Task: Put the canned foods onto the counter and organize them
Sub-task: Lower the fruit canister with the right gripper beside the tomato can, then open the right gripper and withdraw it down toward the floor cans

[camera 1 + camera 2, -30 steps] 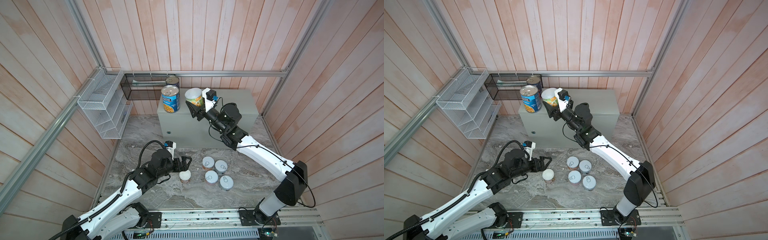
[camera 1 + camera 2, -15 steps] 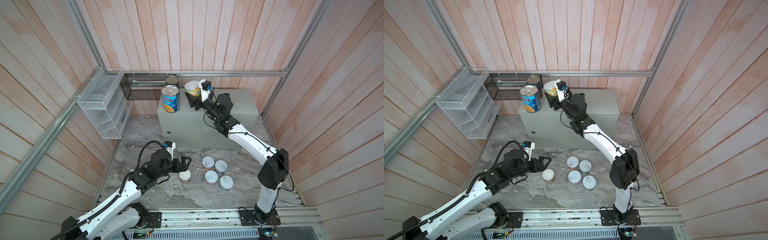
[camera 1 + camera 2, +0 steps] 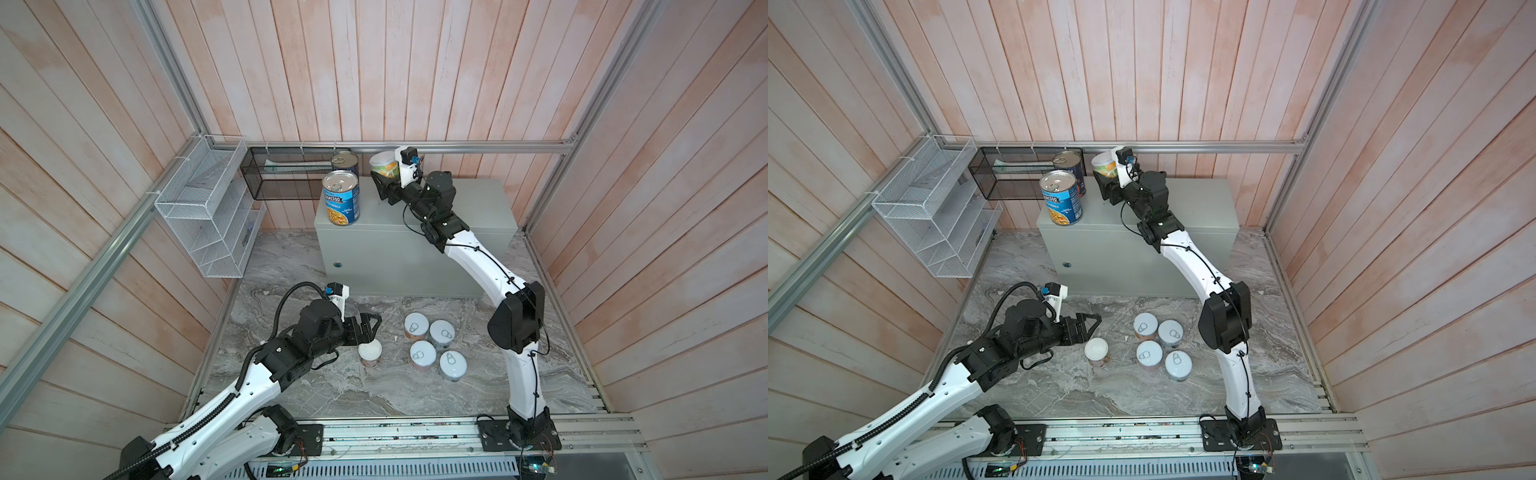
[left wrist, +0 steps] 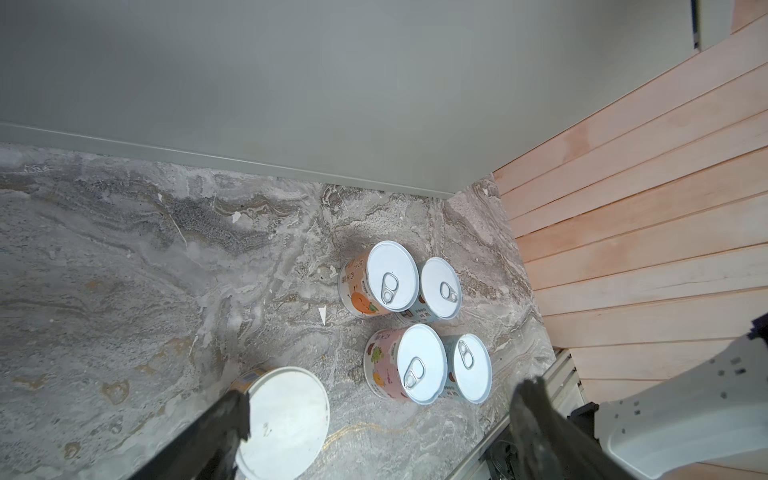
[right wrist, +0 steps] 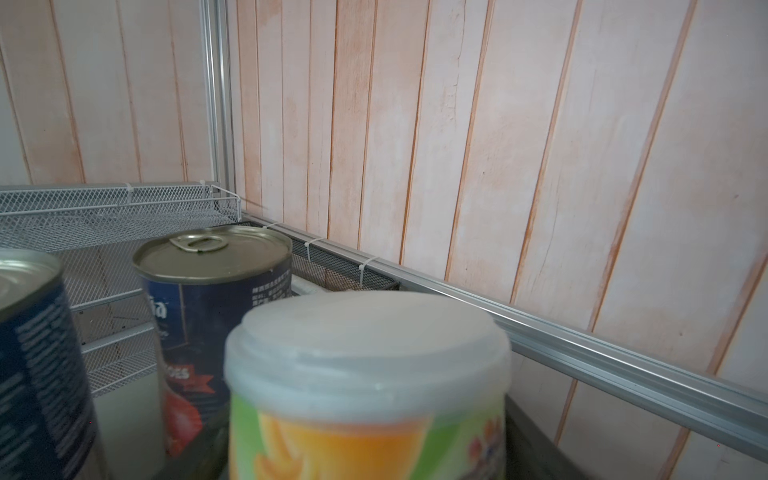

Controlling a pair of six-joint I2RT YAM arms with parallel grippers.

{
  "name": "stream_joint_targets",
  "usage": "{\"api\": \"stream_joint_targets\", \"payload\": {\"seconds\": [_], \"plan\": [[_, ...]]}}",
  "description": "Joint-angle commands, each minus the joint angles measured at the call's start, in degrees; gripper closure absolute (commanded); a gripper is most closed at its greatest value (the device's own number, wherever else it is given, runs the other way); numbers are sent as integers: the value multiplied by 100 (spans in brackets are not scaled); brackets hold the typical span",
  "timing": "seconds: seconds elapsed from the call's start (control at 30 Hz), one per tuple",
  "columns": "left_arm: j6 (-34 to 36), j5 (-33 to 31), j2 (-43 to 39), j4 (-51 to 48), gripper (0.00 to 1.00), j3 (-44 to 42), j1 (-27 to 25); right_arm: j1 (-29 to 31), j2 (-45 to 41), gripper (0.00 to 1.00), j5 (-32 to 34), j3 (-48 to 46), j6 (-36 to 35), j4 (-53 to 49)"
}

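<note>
Upper centre, the right gripper (image 3: 384,183) clasps a white-lidded can (image 3: 382,163) near the Progresso can (image 3: 341,199); a tilted release could topple it. The left gripper (image 3: 369,331) gapes wide, empty

White-lidded can (image 5: 368,374) blurred, its base seemingly cropped.

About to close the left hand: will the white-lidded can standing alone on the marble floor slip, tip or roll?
Probably stiff: the round white-lidded can looks rigid. Upright on its flat base, it should only roll if knocked over. Its smooth wall may slip, so the open left hand likely needs a centred, firm squeeze.
</note>
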Motion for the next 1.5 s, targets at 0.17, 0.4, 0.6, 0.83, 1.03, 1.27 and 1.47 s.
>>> {"api": "stream_joint_targets", "payload": {"seconds": [0.17,0.4,0.6,0.83,1.03,1.27,1.47], "plan": [[-35,-101,72,-1,0,-65,29,19,432,24,-297,1018,134,116],[-9,-101,144,12,0,-27,31,9,480,21,-290,983,171,148],[-2,0,296,55,0,36,24,-133,509,18,-525,994,502,111],[-23,83,369,138,0,51,30,-217,308,10,-502,778,513,45],[25,81,454,112,0,77,28,-215,-24,2,-554,486,425,17],[160,-95,441,-112,0,173,30,-215,-916,2,-248,-823,361,678],[330,-343,441,-441,0,315,25,-219,-1664,2,-234,-1704,523,1149]]}}
